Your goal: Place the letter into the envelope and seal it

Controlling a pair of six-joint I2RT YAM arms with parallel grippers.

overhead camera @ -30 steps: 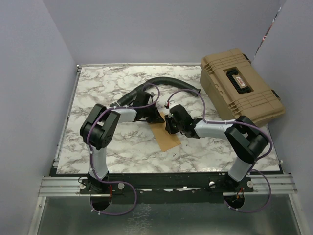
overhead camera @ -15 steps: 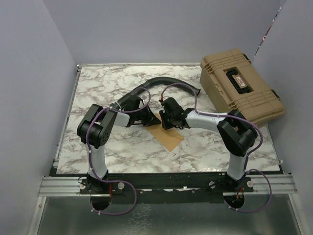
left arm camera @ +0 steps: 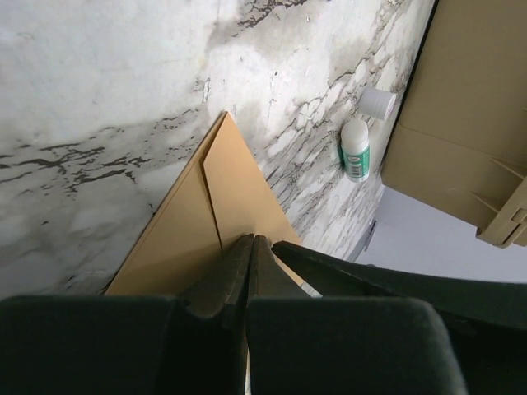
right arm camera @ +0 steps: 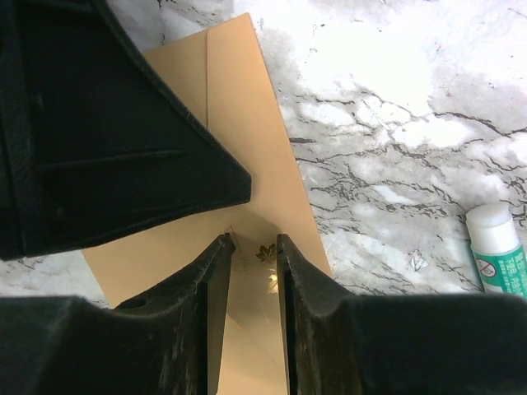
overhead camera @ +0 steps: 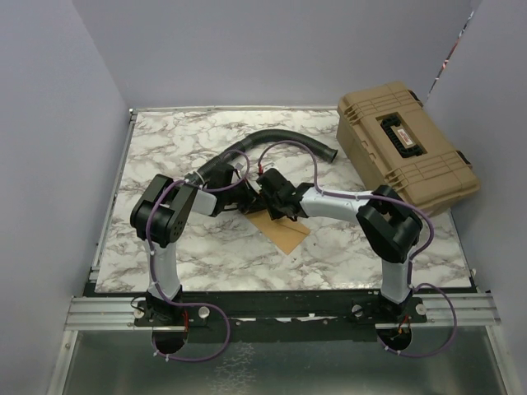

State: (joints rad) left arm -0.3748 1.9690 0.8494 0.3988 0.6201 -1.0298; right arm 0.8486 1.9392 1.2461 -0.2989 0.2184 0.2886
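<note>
Worktop [overhead camera: 181,140]: white marble pattern, with both arms reaching in to its middle.
Envelope [overhead camera: 282,233]: we see it lying flat on the worktop, just in front of the two wrists, its long sides running slantwise.
Paler band [right arm camera: 179,62]: it runs along one long side of the brown paper, and a straight line divides it from the darker part.
Letter: we cannot say whether that paler band is the letter or a fold of the envelope.
Left gripper [left arm camera: 247,245]: the jaws are pressed together and the tips sit on the paper where the dividing line ends. We cannot tell whether any paper is caught between them.
Right gripper [right arm camera: 252,240]: the jaws stand a narrow gap apart over the paper, and tan paper with a small leaf mark shows in the gap. We cannot tell whether they pinch it.
The two grippers: they are tip to tip over the far end of the envelope, and each shows as a black shape in the other's wrist view.
Glue stick [right arm camera: 498,251]: it lies on the worktop near the envelope without touching it, white cap and green label visible.
Tan case [overhead camera: 405,146]: it is closed and sits at the far right corner, well apart from the paper.
Black hose [overhead camera: 280,138]: it curves across the worktop beyond the grippers.
</note>
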